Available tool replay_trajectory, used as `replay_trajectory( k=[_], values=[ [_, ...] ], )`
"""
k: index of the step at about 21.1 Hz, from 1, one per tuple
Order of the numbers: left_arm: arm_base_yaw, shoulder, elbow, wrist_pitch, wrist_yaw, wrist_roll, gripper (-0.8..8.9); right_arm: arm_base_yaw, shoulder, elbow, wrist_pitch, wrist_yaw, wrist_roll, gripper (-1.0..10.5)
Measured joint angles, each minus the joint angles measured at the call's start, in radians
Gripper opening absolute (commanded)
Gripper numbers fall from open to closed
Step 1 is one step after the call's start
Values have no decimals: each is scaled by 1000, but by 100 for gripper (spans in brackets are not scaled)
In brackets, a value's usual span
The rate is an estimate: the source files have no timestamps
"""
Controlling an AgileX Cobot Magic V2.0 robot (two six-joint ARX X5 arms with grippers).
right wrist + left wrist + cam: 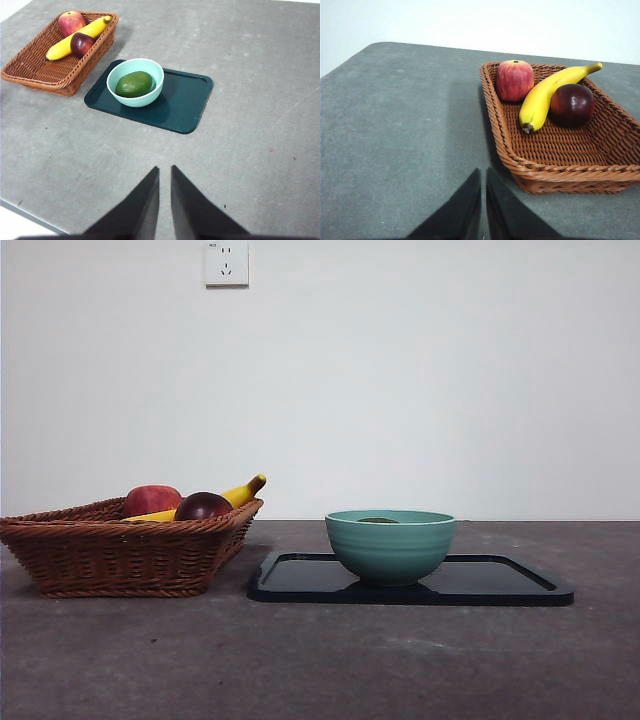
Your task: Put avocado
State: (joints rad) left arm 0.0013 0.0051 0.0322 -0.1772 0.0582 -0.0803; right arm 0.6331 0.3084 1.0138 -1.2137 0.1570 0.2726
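Observation:
The dark green avocado (133, 84) lies inside the teal bowl (150, 95). In the front view only its top (378, 520) shows above the bowl's rim (390, 545). The bowl stands on the left part of a dark tray (500, 580), also seen in the right wrist view (185, 100). My right gripper (164, 172) is shut and empty, high above the table's near side, well away from the bowl. My left gripper (483, 175) is shut and empty, above bare table beside the wicker basket (560, 165).
The wicker basket (120, 550) stands left of the tray and holds a red apple (151, 500), a dark maroon fruit (203, 506) and a banana (240, 493). The table's near edge (30, 215) shows in the right wrist view. A wall socket (226, 262) is on the back wall.

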Motion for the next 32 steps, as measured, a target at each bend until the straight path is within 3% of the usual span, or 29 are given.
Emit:
replay_trajectory(
  k=[3,5,7,11,16,21,32],
  values=[
    [0,0,0,0,0,0,19,-12,0,0,0,0,-3,32],
    [0,0,0,0,0,0,20,-93,-8,-11,39,62,-66,32],
    [0,0,0,0,0,0,20,-217,-63,-106,240,108,-110,32],
    [0,0,0,0,0,0,20,-405,-187,-435,627,101,-177,32],
    [0,0,0,0,0,0,20,-553,-243,-728,845,50,-197,32],
    [0,0,0,0,0,0,19,-611,-268,-861,1004,-71,-226,32],
    [0,0,0,0,0,0,20,-629,-303,-993,1055,-132,-270,32]
  ],
)
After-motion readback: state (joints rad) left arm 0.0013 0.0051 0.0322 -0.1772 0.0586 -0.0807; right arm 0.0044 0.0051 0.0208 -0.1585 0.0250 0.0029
